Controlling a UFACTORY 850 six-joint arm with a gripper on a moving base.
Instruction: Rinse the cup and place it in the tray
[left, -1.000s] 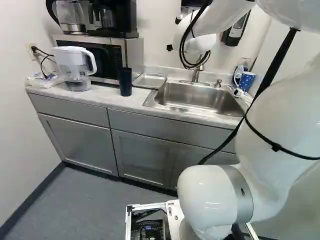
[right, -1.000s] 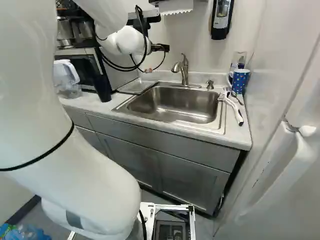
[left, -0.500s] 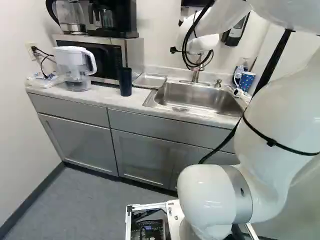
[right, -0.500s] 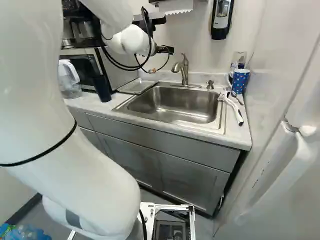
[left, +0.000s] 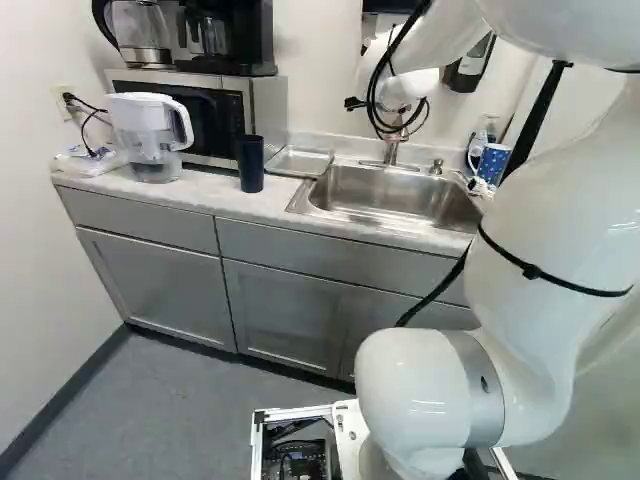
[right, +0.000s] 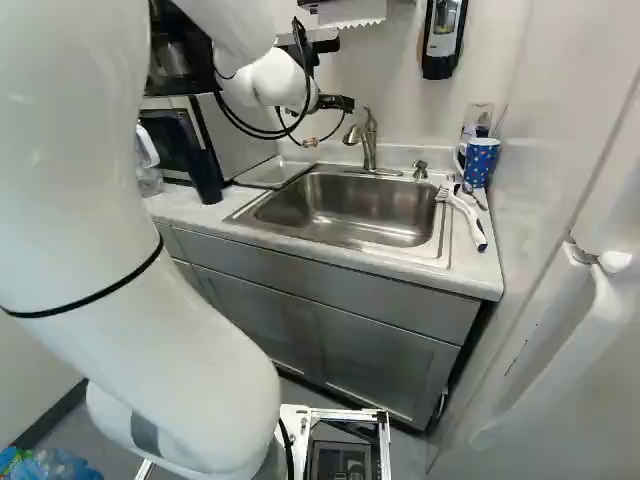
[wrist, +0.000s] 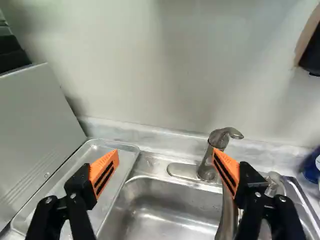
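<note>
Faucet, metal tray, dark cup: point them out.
Faucet (right: 370, 150): right base view, on its upright body.
Metal tray (left: 300, 161): left base view, on its bare flat bottom.
Dark cup (left: 251, 166): left base view, on the middle of its side.

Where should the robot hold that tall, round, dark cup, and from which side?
Probably around the upper body of the cup, from the pale counter's front side: it stands upright, shows no handle, and has the silver-and-black microwave close behind.
</note>
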